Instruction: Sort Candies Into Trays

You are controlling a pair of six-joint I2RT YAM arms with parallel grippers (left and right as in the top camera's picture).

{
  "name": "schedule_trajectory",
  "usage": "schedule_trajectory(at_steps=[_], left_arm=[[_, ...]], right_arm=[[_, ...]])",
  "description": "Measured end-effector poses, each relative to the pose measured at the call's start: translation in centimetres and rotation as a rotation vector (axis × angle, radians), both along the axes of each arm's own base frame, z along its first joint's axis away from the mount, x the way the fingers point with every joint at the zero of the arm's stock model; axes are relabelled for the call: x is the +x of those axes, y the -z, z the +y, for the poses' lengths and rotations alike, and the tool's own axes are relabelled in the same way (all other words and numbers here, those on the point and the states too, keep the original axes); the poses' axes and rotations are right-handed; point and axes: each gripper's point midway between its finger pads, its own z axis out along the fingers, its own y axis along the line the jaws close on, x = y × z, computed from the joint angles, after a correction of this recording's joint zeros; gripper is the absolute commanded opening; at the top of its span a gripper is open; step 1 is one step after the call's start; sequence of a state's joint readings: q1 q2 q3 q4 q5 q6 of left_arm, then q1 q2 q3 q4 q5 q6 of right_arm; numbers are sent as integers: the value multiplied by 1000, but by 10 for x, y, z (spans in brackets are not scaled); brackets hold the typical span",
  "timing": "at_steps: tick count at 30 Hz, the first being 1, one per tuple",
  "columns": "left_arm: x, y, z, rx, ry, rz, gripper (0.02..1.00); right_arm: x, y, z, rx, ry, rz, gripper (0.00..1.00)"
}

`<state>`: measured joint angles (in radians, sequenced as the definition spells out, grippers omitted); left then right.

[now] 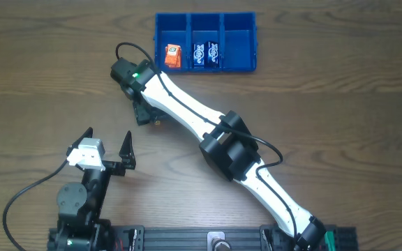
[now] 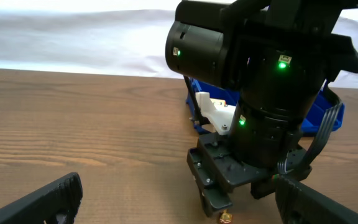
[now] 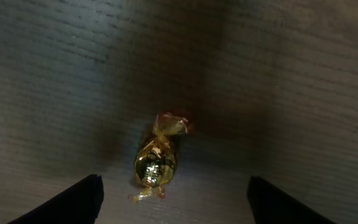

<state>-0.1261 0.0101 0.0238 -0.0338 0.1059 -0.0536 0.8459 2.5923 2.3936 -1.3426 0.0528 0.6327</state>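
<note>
Gold candy (image 3: 156, 160) lies on the table (image 1: 40, 84) btwn the wide-open right gripper (image 3: 176, 202), ungripped, so left to do; tray (image 1: 204, 69) has an orange candy (image 1: 173, 56) and 2 blue candies (image 1: 205, 54) sorted; left gripper (image 1: 107, 143) wide open, empty.

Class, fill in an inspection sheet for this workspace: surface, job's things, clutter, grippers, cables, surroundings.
Surface: wooden table, brown grain.
Job's things: blue tray, orange candy in its left compartment, two dark blue candies in the middle, right compartment empty; gold candy on the table.
Clutter: nothing seen.
Grippers: left gripper, jaws open, empty; right gripper, jaws open either side of the gold candy.
Cables: black cables run along both arms.
Surroundings: white backdrop behind the table.
</note>
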Motion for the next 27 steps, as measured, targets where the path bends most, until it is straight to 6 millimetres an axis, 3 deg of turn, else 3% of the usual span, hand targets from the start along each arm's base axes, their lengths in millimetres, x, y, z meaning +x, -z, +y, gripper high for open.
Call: schedule_trajectory(at_steps=[17,20,24,27], left_arm=[[0,0,0,0,0,0,998],[0,0,0,0,0,0,998],[0,0,0,0,0,0,998],[0,0,0,0,0,0,998]], right_arm=[[5,5,6,26,126,-14,619],[3,13,5,17,132,-2,522],[2,14,7,24,142,1,290],[2,14,7,24,140,1,224]])
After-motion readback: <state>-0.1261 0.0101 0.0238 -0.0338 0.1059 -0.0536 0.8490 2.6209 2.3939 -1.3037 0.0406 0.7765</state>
